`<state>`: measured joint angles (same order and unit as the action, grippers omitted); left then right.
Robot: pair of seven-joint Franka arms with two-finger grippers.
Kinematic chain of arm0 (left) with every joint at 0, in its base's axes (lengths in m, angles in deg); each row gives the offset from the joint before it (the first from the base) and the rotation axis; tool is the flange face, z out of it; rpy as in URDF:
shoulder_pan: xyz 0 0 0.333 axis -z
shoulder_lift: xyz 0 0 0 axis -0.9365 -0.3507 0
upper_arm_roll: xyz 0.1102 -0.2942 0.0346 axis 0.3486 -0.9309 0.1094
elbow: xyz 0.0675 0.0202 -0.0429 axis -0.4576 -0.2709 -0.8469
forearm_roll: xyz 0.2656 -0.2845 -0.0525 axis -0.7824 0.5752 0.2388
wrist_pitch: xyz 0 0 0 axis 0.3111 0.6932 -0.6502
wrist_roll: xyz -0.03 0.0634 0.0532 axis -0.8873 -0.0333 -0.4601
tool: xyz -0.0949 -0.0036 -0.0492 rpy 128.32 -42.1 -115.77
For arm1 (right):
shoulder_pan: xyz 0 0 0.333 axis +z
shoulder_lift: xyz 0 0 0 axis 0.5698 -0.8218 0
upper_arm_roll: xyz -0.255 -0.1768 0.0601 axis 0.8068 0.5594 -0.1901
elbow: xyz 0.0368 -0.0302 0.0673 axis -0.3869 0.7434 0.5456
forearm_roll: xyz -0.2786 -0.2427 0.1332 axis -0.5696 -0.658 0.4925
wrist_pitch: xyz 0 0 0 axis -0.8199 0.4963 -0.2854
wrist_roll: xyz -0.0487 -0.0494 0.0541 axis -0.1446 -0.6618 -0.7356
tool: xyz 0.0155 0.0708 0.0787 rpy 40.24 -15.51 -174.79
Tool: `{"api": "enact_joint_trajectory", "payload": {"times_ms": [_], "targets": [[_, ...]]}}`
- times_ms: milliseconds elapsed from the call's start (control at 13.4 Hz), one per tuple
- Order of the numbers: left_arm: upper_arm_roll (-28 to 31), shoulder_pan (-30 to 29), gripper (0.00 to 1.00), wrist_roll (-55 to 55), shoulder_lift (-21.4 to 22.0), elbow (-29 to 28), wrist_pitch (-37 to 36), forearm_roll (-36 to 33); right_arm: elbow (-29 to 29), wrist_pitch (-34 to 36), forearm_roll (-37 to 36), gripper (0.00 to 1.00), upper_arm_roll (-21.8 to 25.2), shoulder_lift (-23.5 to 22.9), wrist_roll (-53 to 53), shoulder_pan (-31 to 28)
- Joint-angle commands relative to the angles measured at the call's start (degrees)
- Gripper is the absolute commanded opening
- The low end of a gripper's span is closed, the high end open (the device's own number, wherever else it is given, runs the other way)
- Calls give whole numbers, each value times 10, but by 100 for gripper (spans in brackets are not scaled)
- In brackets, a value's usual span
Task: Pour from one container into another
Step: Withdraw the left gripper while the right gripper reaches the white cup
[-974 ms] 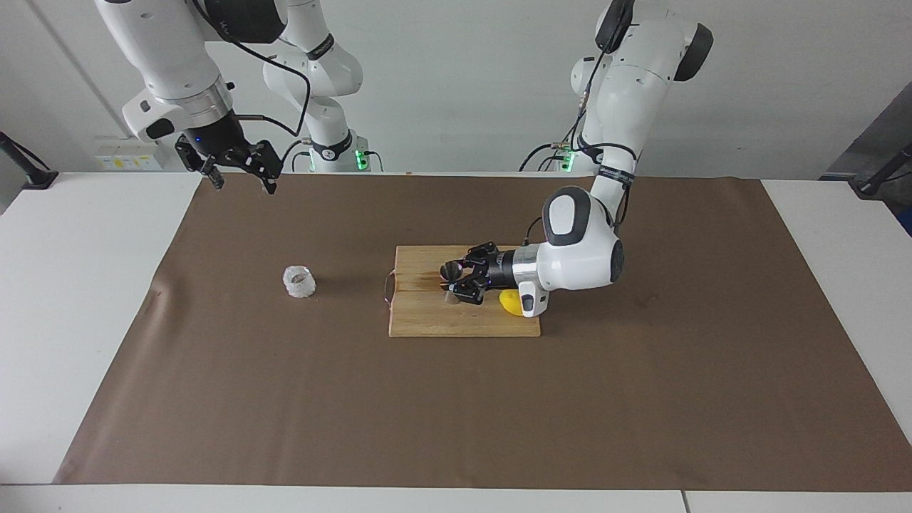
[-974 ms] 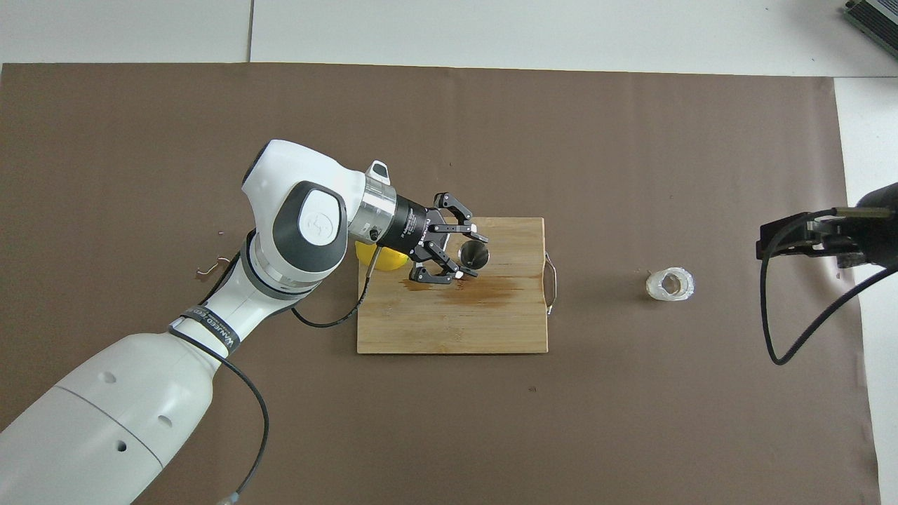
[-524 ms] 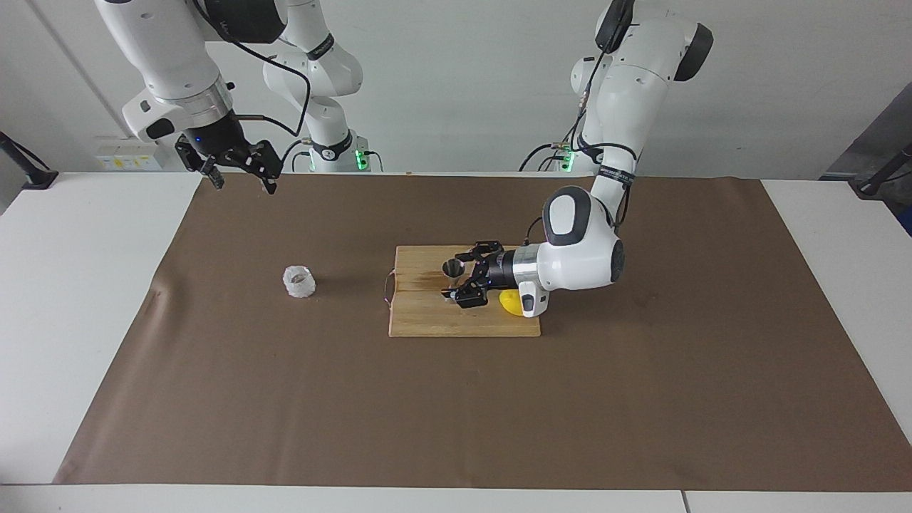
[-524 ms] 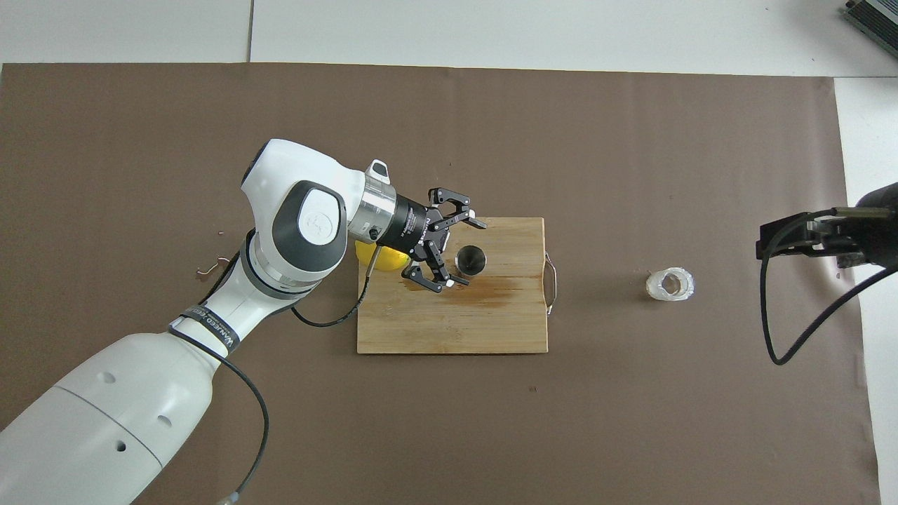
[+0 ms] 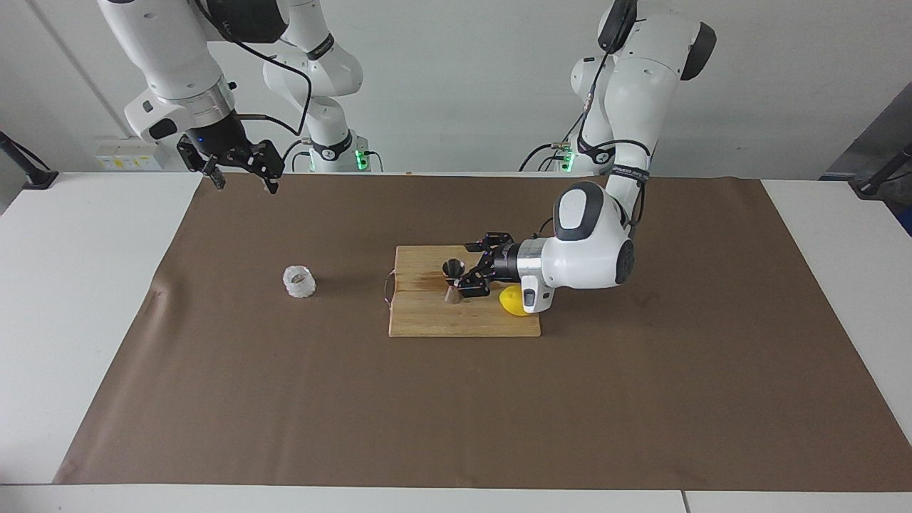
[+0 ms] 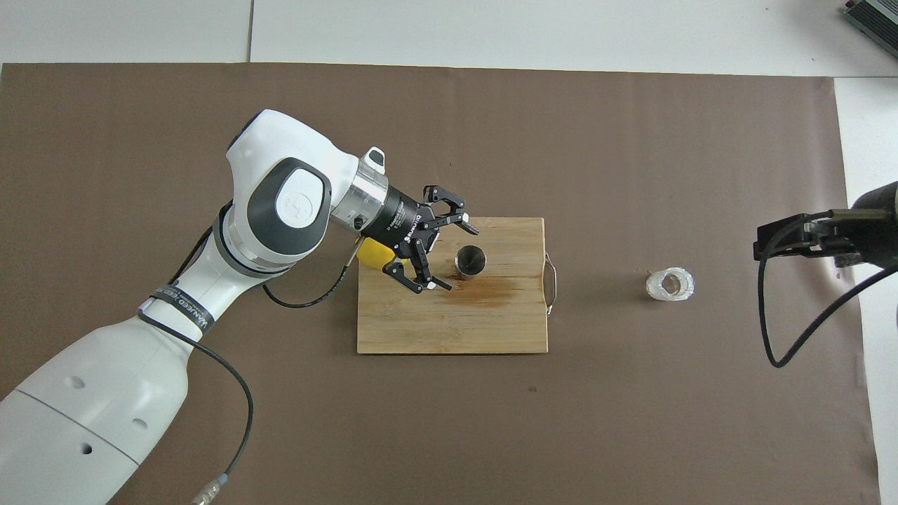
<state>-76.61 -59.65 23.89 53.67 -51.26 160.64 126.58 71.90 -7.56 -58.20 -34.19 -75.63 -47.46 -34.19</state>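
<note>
The steel jigger (image 5: 452, 279) stands upright on the wooden cutting board (image 5: 427, 320), its dark inside showing in the overhead view (image 6: 470, 261). My left gripper (image 5: 473, 270) is open and empty, low over the board, just beside the jigger toward the left arm's end; it also shows in the overhead view (image 6: 449, 258). The whitish faceted cup (image 5: 299, 281) stands on the brown mat toward the right arm's end, also seen from overhead (image 6: 670, 284). My right gripper (image 5: 241, 178) is open, raised over the mat's edge at the right arm's end, and waits.
A yellow lemon (image 5: 509, 301) lies on the board's corner under my left wrist. A wet stain (image 6: 484, 287) marks the board (image 6: 456, 330) beside the jigger. A brown mat (image 5: 641, 399) covers the white table.
My left gripper opened and let go of the tilted jigger, which now stands upright. The gripper then drew back a little toward the left arm's end. The right arm barely moved.
</note>
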Motion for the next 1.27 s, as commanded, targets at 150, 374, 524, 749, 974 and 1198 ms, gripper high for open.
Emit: {"api": "enact_joint_trajectory", "payload": {"times_ms": [150, 374, 524, 749, 974, 1198], "targets": [[9, -19, 100, -18, 27, 57, -91, -123, 65, -30, 16, 100, -3, 37, 103, -7], [11, -20, 100, -17, 50, 66, -95, -213, 91, -38, 16, 100, -1, 49, 213, -14], [14, -21, 100, -17, 62, 66, -95, -263, 105, -49, 16, 100, 2, 54, 304, -14], [12, -38, 100, -16, 84, 66, -115, -341, 152, -82, 20, 100, 6, 77, 413, -26], [12, -86, 100, -11, 93, 83, -163, -379, 199, -129, 48, 100, 7, 91, 553, -51], [14, -117, 100, 36, 117, 84, -201, -410, 223, -144, 95, 100, 9, 79, 674, -82]]}}
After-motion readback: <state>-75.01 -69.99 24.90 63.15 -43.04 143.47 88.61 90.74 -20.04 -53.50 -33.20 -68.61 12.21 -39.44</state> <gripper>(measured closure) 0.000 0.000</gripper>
